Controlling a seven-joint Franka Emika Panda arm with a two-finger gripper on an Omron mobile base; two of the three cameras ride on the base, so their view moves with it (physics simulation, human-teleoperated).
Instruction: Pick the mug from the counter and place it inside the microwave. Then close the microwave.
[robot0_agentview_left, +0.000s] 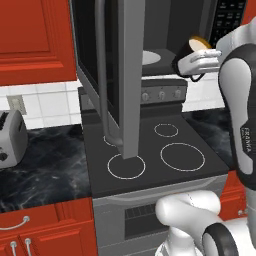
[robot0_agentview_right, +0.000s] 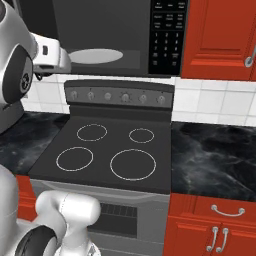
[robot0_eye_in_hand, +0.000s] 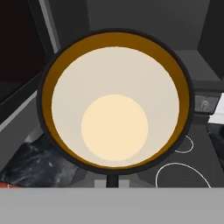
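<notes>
Now: carry | gripper (robot0_agentview_left: 192, 56) clamped on mug (robot0_agentview_left: 196, 46), raised before open microwave (robot0_agentview_right: 165, 35) | next: ease inside onto plate (robot0_agentview_right: 95, 55), release

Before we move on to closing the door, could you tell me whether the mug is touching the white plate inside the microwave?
Apart. The left base view shows the mug held up beside the plate, clear of it.

Left base view: looking forward and down from behind-left, facing the stovetop (robot0_agentview_left: 155, 155) and open microwave (robot0_agentview_left: 150, 45). Right base view: looking at the same stovetop (robot0_agentview_right: 110, 150) and microwave (robot0_agentview_right: 120, 35) from behind-right. Hand view: sitting very close, looking straight into the mug (robot0_eye_in_hand: 116, 100), stovetop rings showing beyond.
</notes>
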